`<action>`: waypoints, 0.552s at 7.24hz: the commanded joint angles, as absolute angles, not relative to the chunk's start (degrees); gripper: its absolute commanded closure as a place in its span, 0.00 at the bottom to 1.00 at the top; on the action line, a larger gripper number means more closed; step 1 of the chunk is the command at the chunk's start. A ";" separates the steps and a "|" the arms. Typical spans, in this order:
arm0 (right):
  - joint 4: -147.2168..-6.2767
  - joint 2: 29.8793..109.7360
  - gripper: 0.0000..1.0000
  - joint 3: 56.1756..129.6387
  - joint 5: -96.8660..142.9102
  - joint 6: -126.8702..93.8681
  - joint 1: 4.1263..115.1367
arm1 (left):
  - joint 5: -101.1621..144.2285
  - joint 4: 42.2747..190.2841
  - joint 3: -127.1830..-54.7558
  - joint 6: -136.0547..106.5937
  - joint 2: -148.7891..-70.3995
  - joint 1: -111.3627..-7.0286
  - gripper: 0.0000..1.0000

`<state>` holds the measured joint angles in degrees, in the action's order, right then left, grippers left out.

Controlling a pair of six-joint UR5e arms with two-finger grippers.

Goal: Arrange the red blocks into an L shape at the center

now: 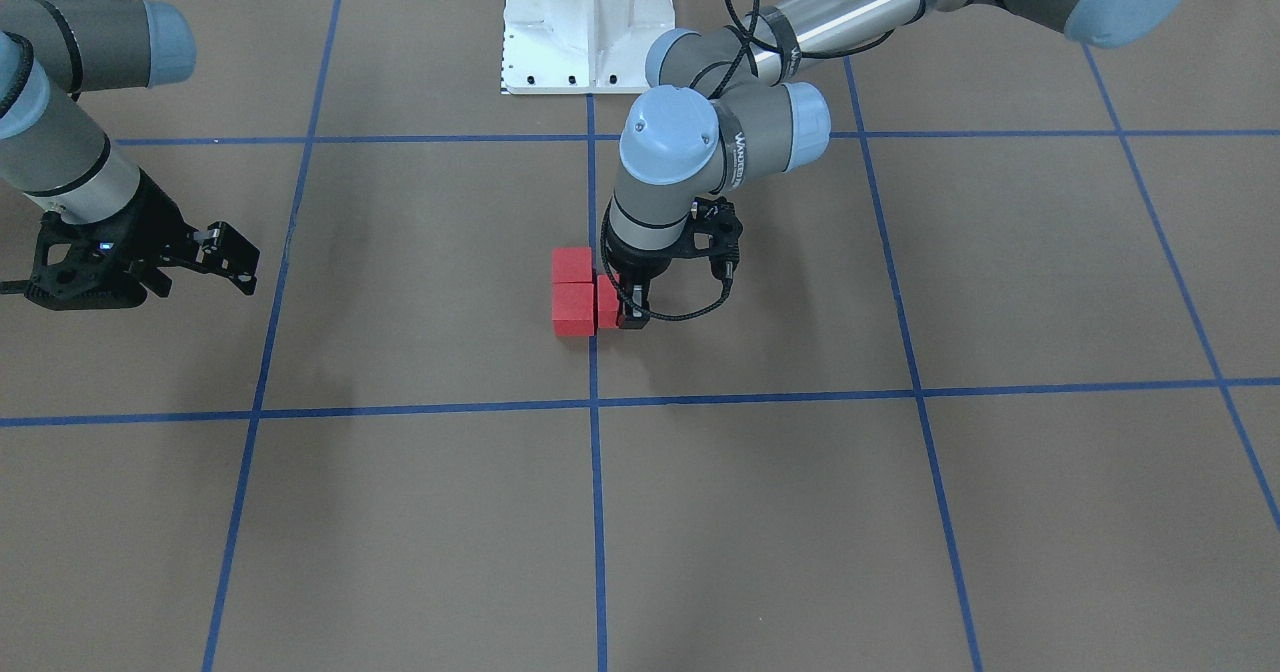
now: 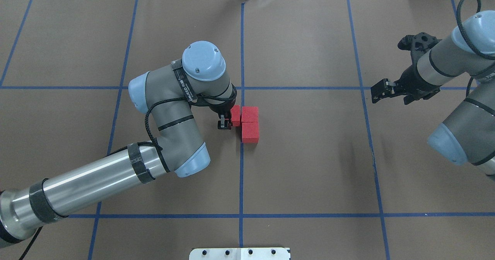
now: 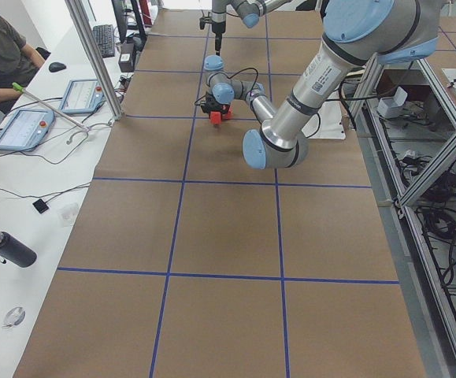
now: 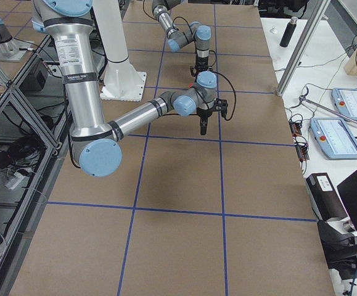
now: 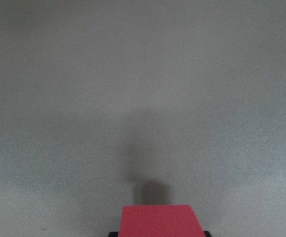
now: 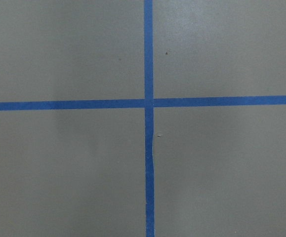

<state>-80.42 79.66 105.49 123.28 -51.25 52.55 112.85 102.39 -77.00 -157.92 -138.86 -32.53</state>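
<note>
Two red blocks (image 2: 250,114) (image 2: 250,132) lie touching, one behind the other, just right of the blue tape line (image 2: 241,163) at the center. In the front view they show as a column (image 1: 572,265) (image 1: 573,310). My left gripper (image 2: 226,120) points down and is shut on the third red block (image 2: 235,117), which sits against the left side of the far block, on the tape line. That block fills the bottom of the left wrist view (image 5: 157,220). My right gripper (image 2: 381,91) is open and empty, held above the floor far to the right.
The white robot base (image 1: 585,22) stands at the robot's side of the grid. The left arm's wrist (image 2: 203,60) hangs over the square left of the blocks. The right wrist view shows only a blue tape crossing (image 6: 148,102).
</note>
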 commanded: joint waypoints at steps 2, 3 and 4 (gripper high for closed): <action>-80.42 79.63 0.00 105.47 123.31 -51.33 52.56 | 112.85 102.39 -76.55 -157.94 -138.87 -32.43 1.00; -80.42 79.72 0.00 105.38 123.31 -51.33 52.56 | 112.85 102.48 -76.29 -157.94 -138.87 -32.43 1.00; -80.42 79.63 0.00 105.38 123.31 -51.33 52.56 | 112.85 102.48 -76.29 -157.94 -138.95 -32.43 1.00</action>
